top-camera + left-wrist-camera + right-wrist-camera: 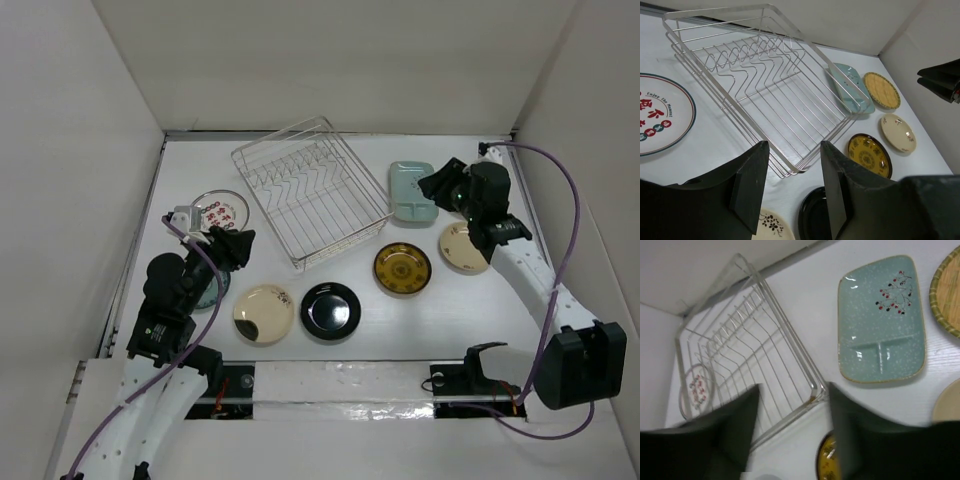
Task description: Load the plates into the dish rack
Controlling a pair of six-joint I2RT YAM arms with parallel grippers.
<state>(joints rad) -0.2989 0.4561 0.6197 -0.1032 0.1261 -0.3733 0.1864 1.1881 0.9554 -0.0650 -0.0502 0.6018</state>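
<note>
Left gripper [794, 150] is partly open, holding nothing; right gripper [795, 390] is likewise parted and bare. The dish rack [310, 195], a silver wire basket with zigzag prong rows, sits mid-tabletop [400, 330], its long axis running 11 to 5 o'clock. Pale green plate [411, 192] lies at its 3 o'clock, black plate [330, 310] at 6.

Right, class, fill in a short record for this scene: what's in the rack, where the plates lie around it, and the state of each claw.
Dish rack: empty
Left of rack: white plate with red marks
Right of rack: pale green plate, patterned cream plate
Near side of rack: blotched cream plate, black plate, gold plate
Left claw: open, empty
Right claw: open, empty
</note>
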